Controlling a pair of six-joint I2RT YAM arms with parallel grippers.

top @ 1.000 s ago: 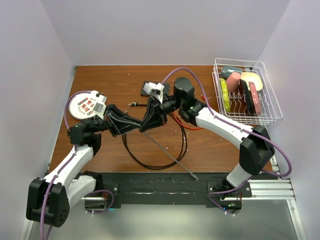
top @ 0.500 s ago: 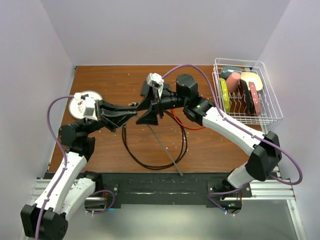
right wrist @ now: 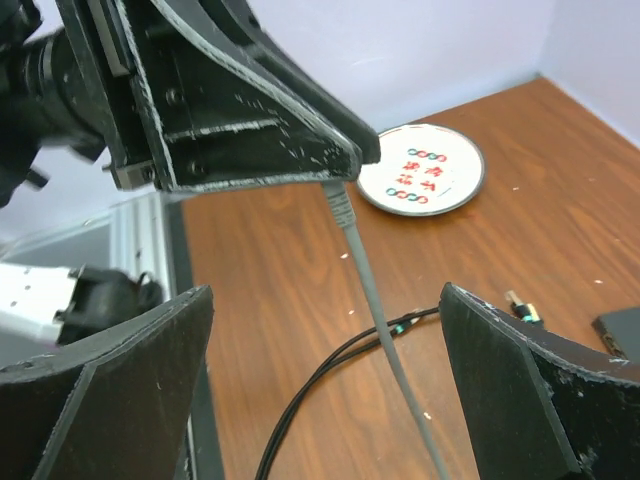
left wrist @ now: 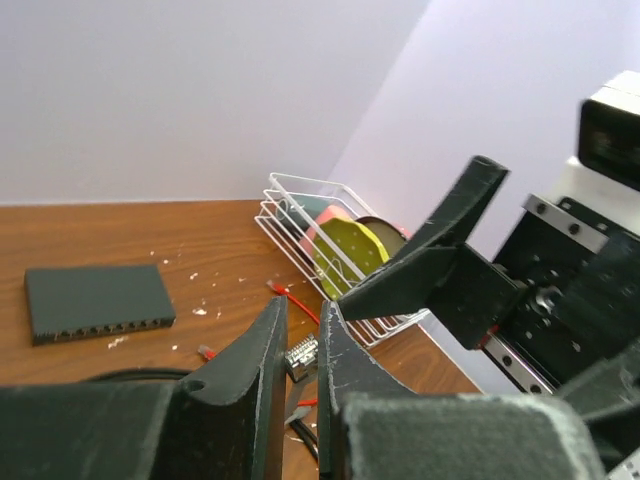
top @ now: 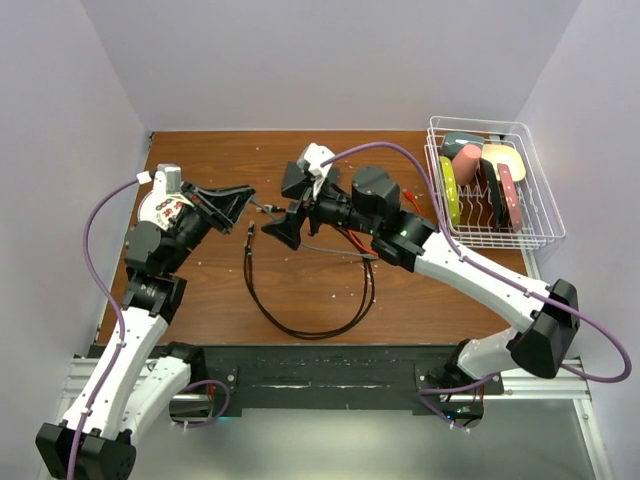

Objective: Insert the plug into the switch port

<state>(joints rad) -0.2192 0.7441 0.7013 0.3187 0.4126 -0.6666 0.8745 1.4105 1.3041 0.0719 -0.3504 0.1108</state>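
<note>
The left gripper (left wrist: 300, 312) is clamped on the plug (right wrist: 338, 200) of a grey cable (right wrist: 386, 330), which trails away from its fingertips over the table (top: 200, 160). Just to its right and facing it, the right gripper (right wrist: 325, 292) has its jaws wide apart and holds nothing. In its wrist view the cable passes between them. The switch (left wrist: 95, 298) lies flat on the far middle of the table. The switch port (left wrist: 100, 328) is one of a row of sockets along one long edge, well apart from the plug. A black cable loop (top: 300, 325) lies nearer. A round white disc (right wrist: 420, 170) sits at the left and a white wire rack (top: 545, 232) at the far right.
</note>
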